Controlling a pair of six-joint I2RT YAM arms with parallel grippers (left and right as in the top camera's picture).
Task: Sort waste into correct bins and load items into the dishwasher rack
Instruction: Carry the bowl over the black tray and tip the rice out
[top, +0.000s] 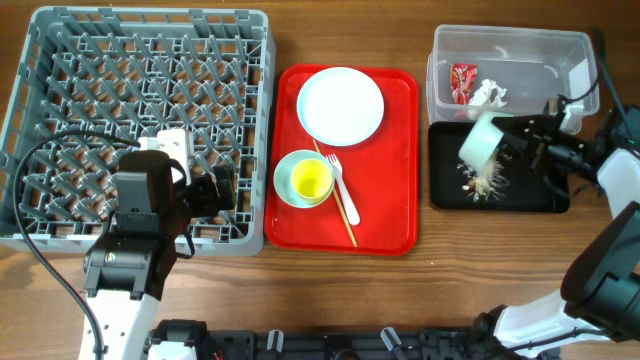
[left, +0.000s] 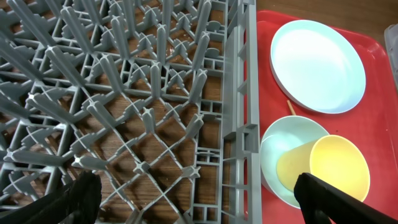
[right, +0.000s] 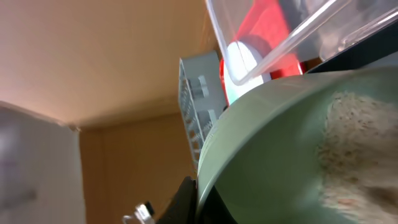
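The right end effector (top: 522, 136) pinches the pale blue-green round bowl (top: 481, 142), tipped above the shallow black rectangular tray (top: 545, 198) so beige crumbly scraps (top: 482, 180) fall in; the left end effector (top: 222, 190), spread, hovers over the grey pegged rack (top: 150, 70).

Overhead looks straight down on the table (top: 480, 270). Left wrist sits close over the dishwasher rack (left: 143, 93) near its right edge. Right wrist, tight against a bowl (right: 267, 143), faces left. All share the rack.
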